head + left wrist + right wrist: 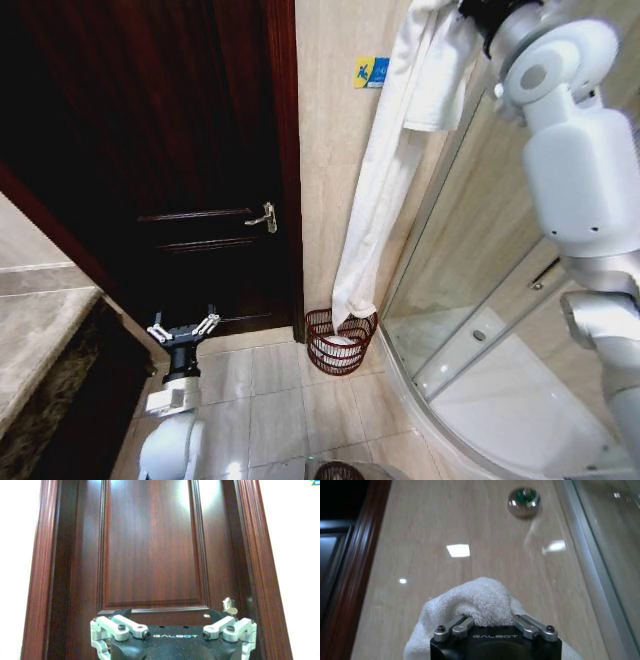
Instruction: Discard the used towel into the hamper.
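Head view: right gripper [490, 630] pinches towel [375, 190] high, tail in hamper [340, 342]; next likely release. Left gripper [183, 329] wide, parked low.

A bathroom, likely in a hotel or a home. Glossy beige tiles on wall [325, 150] and floor [270, 400]. Curved glass shower enclosure [480, 260] with a white tray on the right. Dark wooden panelled door [190, 150] with a metal lever handle [264, 217]. Stone counter edge [35, 340] at the left. Long white towel [375, 200] hanging down the wall into a small woven basket [340, 342] on the floor. Small blue and yellow sign [370, 72] on the tiles
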Robot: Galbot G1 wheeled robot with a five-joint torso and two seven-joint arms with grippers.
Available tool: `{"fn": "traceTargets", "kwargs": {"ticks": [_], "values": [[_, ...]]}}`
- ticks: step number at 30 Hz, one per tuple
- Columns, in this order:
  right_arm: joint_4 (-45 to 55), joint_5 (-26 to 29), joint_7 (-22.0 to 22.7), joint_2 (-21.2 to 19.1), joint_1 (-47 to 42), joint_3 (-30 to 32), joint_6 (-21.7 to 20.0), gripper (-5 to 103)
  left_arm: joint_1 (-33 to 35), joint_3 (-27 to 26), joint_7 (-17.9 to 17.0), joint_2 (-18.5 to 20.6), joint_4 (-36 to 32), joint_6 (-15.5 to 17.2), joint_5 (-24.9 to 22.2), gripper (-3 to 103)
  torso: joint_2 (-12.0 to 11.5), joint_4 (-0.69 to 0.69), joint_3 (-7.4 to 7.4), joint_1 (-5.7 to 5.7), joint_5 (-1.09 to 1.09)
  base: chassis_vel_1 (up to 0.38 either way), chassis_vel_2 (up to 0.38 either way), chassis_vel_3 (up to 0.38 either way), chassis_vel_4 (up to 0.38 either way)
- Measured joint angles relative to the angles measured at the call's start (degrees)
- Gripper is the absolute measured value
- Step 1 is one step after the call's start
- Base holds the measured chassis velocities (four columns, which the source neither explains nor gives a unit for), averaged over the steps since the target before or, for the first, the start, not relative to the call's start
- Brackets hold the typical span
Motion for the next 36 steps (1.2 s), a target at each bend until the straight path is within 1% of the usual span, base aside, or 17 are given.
{"fn": "traceTargets", "kwargs": {"ticks": [1, 3, 5, 7, 12, 15, 18, 21, 25, 28, 29, 35, 36], "values": [[0.0, 0.0, 0.0, 0.0, 0.0, 0.0, 0.0, 10, 0.0, 0.0, 0.0, 0.0, 0.0, 0.0, 0.0, 100, 0.0, 0.00, 0.00, 0.00, 0.00, 0.000, 0.000, 0.000, 0.000], [-1.6, 0.1, -0.2, -0.2, 3.9, -1.4, -0.5, 10, -0.2, 0.3, -0.2, 0.0, 0.3, 0.1, 0.2, 100, 0.0, 0.00, -0.01, 0.00, -0.01, 0.000, 0.000, 0.000, 0.000], [-2.1, 0.1, -0.7, -0.5, 5.2, -2.0, -0.7, 10, -0.3, 0.4, -0.3, 0.0, 0.4, 0.1, 0.2, 100, 0.0, 0.00, -0.01, 0.00, -0.01, 0.000, 0.000, 0.000, 0.000], [-2.8, 0.0, -1.3, -1.1, 7.3, -2.9, -0.9, 10, -0.4, 0.5, -0.4, 0.0, 0.4, 0.3, 0.1, 100, 0.0, -0.02, -0.01, -0.01, 0.06, 0.000, 0.000, 0.000, 0.000], [-3.3, 0.2, -1.3, -1.5, 9.1, -4.2, -1.2, 10, -1.0, 0.7, -0.6, 0.0, 0.7, 0.7, 0.0, 100, 0.0, -0.02, -0.01, -0.01, 0.05, 0.000, 0.000, 0.000, 0.000], [-3.4, 0.7, -1.4, -2.2, 11.0, -7.3, -1.1, 10, -2.3, 1.4, -1.4, 0.0, 2.2, 0.9, -0.5, 100, 0.0, -0.02, -0.01, -0.01, 0.01, 0.000, 0.000, 0.000, 0.000], [-3.7, 0.9, -1.5, -2.1, 11.2, -8.2, -0.9, 10, -2.4, 1.8, -1.5, 0.0, 2.5, 1.1, -0.5, 100, 0.0, -0.02, -0.01, -0.01, 0.00, 0.000, 0.000, 0.000, 0.000], [-4.7, 0.5, -1.1, -0.9, 9.4, -8.4, 0.7, 10, -2.3, 2.5, -1.7, 0.2, 3.1, 0.8, -1.1, 100, 0.0, -0.01, -0.01, 0.00, 0.02, 0.000, 0.000, 0.000, 0.000], [-4.2, 0.3, -0.2, -0.6, 7.6, -7.6, 1.6, 10, -2.0, 3.1, -1.8, 1.0, 3.8, 0.3, -1.3, 100, 0.0, 0.00, 0.01, 0.01, 0.05, 0.000, 0.000, 0.000, 0.000], [-2.7, 0.4, 1.1, -0.6, 6.1, -7.1, 1.8, 10, -1.9, 4.0, -2.2, 1.4, 4.3, 0.0, -1.1, 100, 0.0, -0.01, 0.00, 0.00, 0.00, 0.000, 0.000, 0.000, 0.000], [-1.5, 0.5, 1.7, -0.6, 4.6, -6.6, 2.1, 10, -1.9, 4.6, -2.2, 1.2, 4.4, 0.0, -0.9, 100, 0.0, -0.01, 0.00, 0.00, 0.03, 0.000, 0.000, 0.000, 0.000], [1.5, 0.2, 2.4, -0.7, -0.4, -5.0, 3.1, 10, -1.8, 5.9, -2.5, 1.6, 4.8, 0.0, -0.4, 100, 0.0, 0.00, 0.00, 0.00, 0.03, 0.000, 0.000, 0.000, 0.000], [2.6, 0.1, 2.6, -0.9, -2.0, -3.9, 3.0, 10, -1.7, 6.4, -3.1, 1.8, 5.1, -0.1, -0.1, 100, 0.0, 0.00, 0.00, 0.00, 0.03, 0.000, 0.000, 0.000, 0.000]]}}
